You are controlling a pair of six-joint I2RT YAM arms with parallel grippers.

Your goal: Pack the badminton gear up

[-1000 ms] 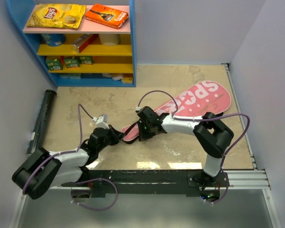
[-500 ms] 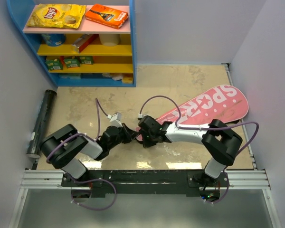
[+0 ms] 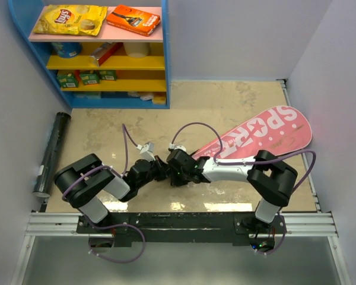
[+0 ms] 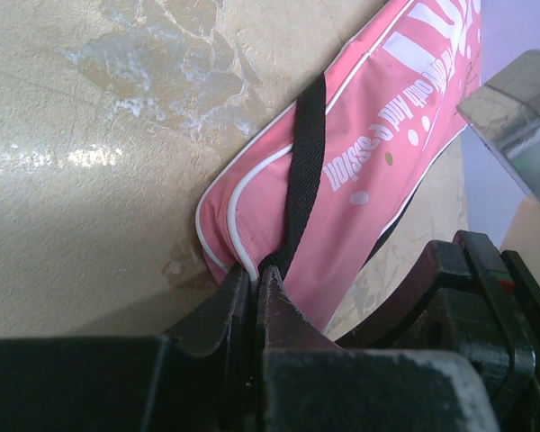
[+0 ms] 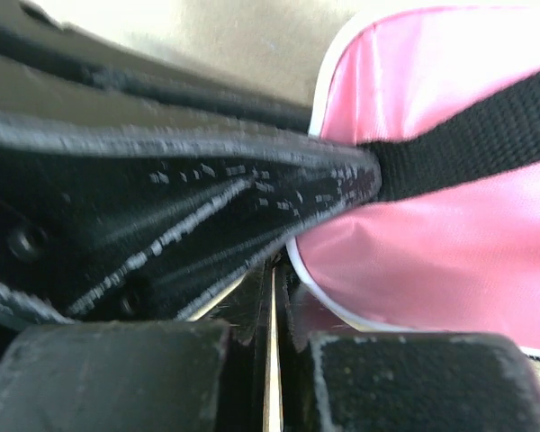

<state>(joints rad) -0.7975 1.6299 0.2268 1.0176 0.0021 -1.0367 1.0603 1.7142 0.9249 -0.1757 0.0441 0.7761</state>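
left gripper (image 4: 256, 277) clamped on black webbing strap (image 4: 306, 153) of pink racket-shaped fabric bag (image 4: 387, 171). right gripper (image 5: 272, 270) jaws together, bag edge past its tips, hold unclear. pull slowly, avoid strap slip.

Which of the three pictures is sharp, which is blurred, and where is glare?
Top external view: sharp, evenly lit, a glare strip on the table near the arm bases. Left wrist view: pale reflections on the table, pink bag fairly sharp, left tool dark. Right wrist view: too close, bag and right tool soft.
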